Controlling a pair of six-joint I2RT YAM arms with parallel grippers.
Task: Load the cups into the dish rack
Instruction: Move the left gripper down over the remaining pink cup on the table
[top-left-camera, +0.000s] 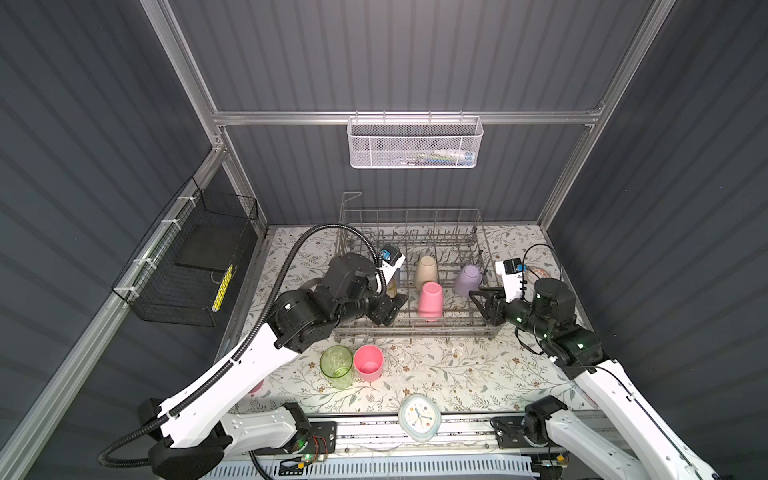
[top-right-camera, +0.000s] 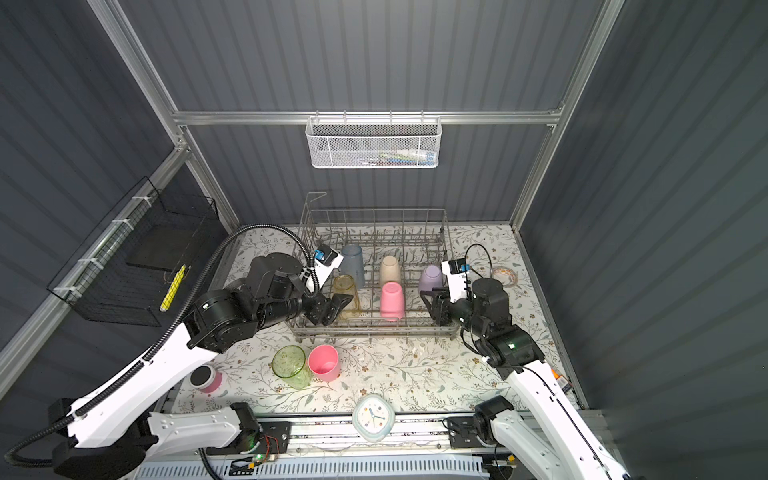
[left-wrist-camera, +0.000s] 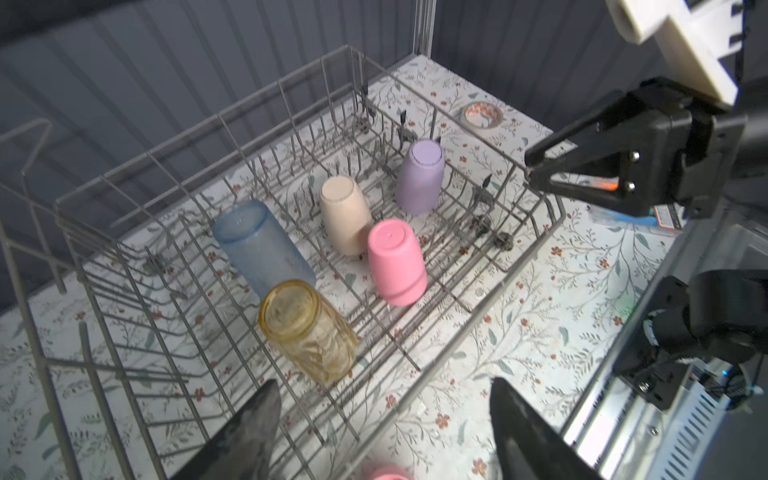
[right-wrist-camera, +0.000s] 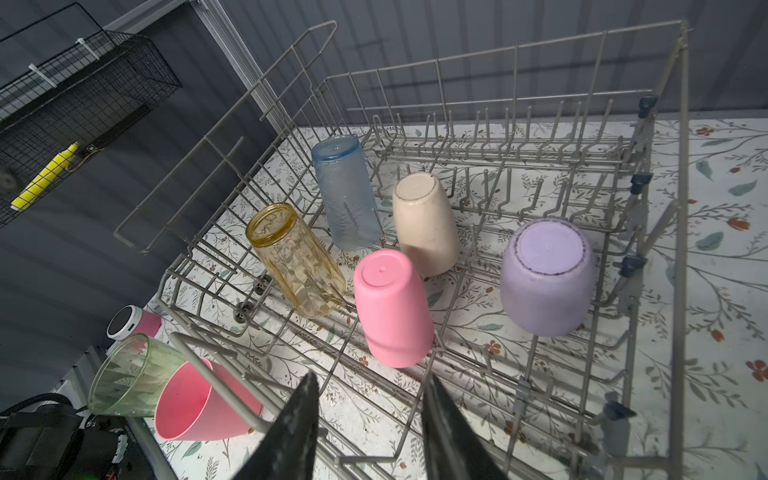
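1. Grey wire walls of the dish rack (top-left-camera: 415, 331) enclose five cups, all bottom-up among the tines: blue cup (top-right-camera: 353, 259), yellow cup (top-right-camera: 347, 293), beige cup (top-left-camera: 427, 270), pink cup (top-left-camera: 430, 299) and lavender cup (top-left-camera: 468, 279).
2. Green cup (top-left-camera: 336, 365) and a second pink cup (top-left-camera: 368, 363) stand upright side by side on the floral table (top-left-camera: 457, 374), just outside the rack's front wall.
3. Left gripper (top-right-camera: 333, 309) hangs over the rack's front-left corner, jaws spread and empty, with the yellow cup just ahead.
4. Right gripper (top-left-camera: 478, 305) sits at the rack's right wall near the lavender cup, jaws partly apart and gripping nothing.
5. In a top view the left arm (top-left-camera: 232, 365) hides the blue cup and most of the yellow one, and nearly covers a black-topped pink cylinder (top-right-camera: 206, 378).
6. Around the scene are a clock (top-left-camera: 419, 417) at the front edge, a tape roll (top-right-camera: 504, 276) right of the rack, a white mesh basket (top-left-camera: 415, 143) on the back rail and a black wire basket (top-left-camera: 187, 266) on the left wall.
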